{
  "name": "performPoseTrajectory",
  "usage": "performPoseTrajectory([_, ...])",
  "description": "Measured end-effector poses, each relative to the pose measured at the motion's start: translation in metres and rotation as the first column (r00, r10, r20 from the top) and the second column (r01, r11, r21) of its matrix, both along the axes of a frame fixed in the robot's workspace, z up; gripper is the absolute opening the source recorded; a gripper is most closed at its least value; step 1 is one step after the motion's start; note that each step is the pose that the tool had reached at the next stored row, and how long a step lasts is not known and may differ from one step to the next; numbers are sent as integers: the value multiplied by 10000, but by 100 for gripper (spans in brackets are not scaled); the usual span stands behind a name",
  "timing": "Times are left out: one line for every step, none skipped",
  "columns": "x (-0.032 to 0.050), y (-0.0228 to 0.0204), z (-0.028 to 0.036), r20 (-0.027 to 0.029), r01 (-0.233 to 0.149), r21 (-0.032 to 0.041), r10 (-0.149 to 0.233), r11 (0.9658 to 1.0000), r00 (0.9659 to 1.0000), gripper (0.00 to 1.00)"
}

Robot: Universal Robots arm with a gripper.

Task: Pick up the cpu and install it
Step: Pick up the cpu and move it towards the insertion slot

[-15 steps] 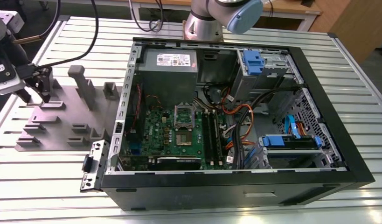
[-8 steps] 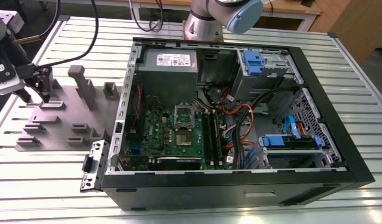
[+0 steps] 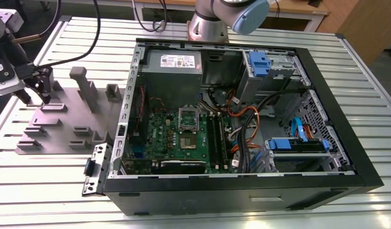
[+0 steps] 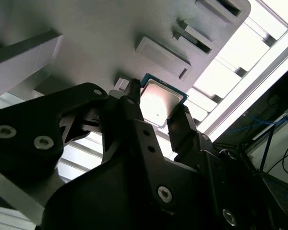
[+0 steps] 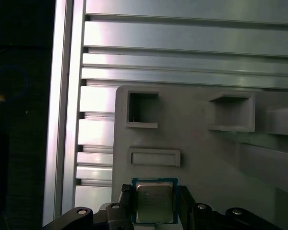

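CPU [image 5: 155, 202] sits between the two fingers of the gripper [image 5: 155, 206], which is closed on two opposite edges of the chip, metal top facing the cameras in both wrist views. It is at the grey tray [image 3: 61, 133], near one corner, beside a shallow rectangular slot [image 5: 154, 157]. Whether it touches the tray I cannot tell. The open computer case [image 3: 322, 191] stands just beside the tray on the exterior view's right, its green motherboard [image 3: 182, 138] exposed.
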State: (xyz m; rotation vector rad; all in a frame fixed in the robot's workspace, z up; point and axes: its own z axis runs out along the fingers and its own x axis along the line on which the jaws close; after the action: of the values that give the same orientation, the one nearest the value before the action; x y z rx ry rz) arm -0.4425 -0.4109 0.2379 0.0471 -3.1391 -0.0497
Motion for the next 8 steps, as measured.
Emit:
performPoseTrajectory([0, 0, 15, 0, 0, 0, 0, 10000, 10000, 47])
performPoseTrajectory([0, 0, 17, 0, 0, 0, 0, 10000, 10000, 47])
performPoseTrajectory([0, 0, 19, 0, 0, 0, 0, 10000, 10000, 47])
performPoseTrajectory([0, 0, 21, 0, 0, 0, 0, 10000, 10000, 47])
performPoseTrajectory([0, 0, 23, 0, 0, 0, 0, 10000, 10000, 47])
performPoseTrajectory([0, 0, 25, 0, 0, 0, 0, 10000, 10000, 47])
performPoseTrajectory([0, 0, 27, 0, 0, 0, 0, 10000, 10000, 47])
performPoseTrajectory([0, 0, 29, 0, 0, 0, 0, 10000, 10000, 47])
